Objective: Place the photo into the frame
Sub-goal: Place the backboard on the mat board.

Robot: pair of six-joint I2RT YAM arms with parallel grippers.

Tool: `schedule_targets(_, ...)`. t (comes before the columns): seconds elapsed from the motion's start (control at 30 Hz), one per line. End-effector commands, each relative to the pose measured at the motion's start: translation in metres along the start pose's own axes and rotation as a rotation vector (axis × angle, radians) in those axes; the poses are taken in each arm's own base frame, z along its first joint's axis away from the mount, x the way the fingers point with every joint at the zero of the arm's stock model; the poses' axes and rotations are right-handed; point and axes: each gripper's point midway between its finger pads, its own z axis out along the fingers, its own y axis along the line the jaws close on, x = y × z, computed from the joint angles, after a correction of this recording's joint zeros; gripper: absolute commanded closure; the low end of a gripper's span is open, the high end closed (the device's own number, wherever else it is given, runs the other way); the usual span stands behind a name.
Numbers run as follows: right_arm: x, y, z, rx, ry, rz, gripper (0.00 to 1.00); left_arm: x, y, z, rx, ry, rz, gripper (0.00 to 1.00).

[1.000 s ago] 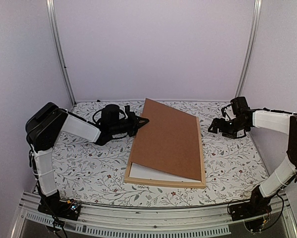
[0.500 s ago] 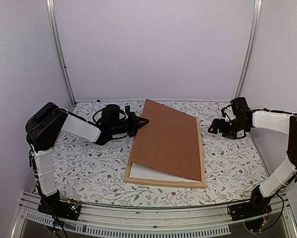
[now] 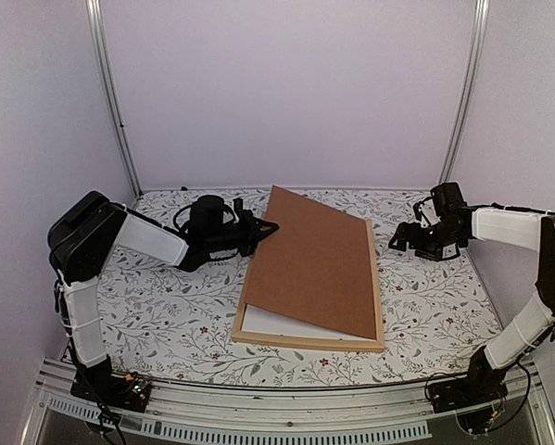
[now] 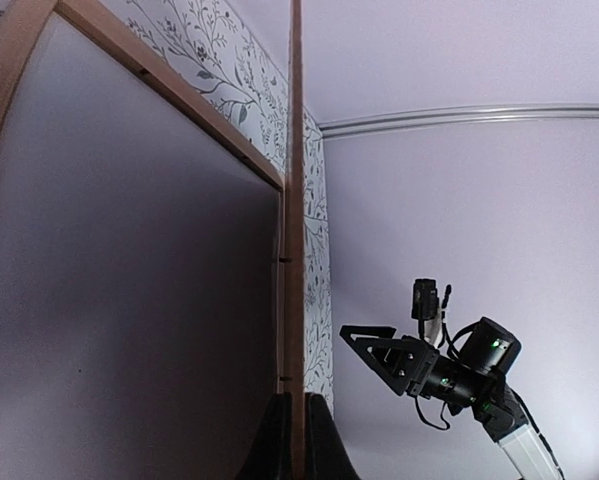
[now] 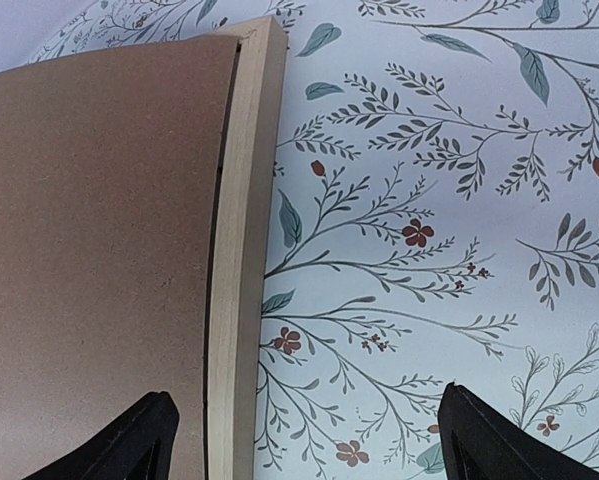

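The frame [image 3: 309, 341] of light wood lies flat mid-table. A brown backing board [image 3: 314, 260] leans over it, far-left corner raised, right edge down along the frame's right rail [image 5: 244, 250]. My left gripper [image 3: 270, 225] is shut on that raised corner; in the left wrist view the fingers [image 4: 275, 445] pinch the board's thin edge [image 4: 295, 200]. A white sheet [image 3: 286, 324] lies inside the frame under the board; I cannot tell if it is the photo. My right gripper [image 3: 403, 237] hangs open just right of the frame's far right corner, nothing between its fingers [image 5: 149, 435].
A floral cloth [image 3: 166, 315] covers the table. White walls and two metal posts [image 3: 110, 102] close in the back and sides. The right arm's gripper [image 4: 379, 350] shows past the board in the left wrist view.
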Motion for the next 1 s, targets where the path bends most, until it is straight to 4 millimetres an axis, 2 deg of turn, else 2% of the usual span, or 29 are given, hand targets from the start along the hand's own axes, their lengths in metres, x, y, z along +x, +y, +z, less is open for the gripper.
schedule_targets(0.0,0.0004,0.0004,0.0033,-0.014,-0.001,-0.002,0.06,-0.0006,-0.0339,-0.0028,0.090,-0.003,0.024,1.00)
schedule_targets(0.63,-0.0011,0.0005,0.0056,-0.017,0.003,-0.002,0.06,0.0005,-0.0272,-0.0060,0.058,0.002,0.024,1.00)
schedule_targets(0.97,0.0035,-0.0006,0.0103,-0.020,0.017,0.000,0.06,0.0021,-0.0343,-0.0127,0.075,0.004,0.022,1.00)
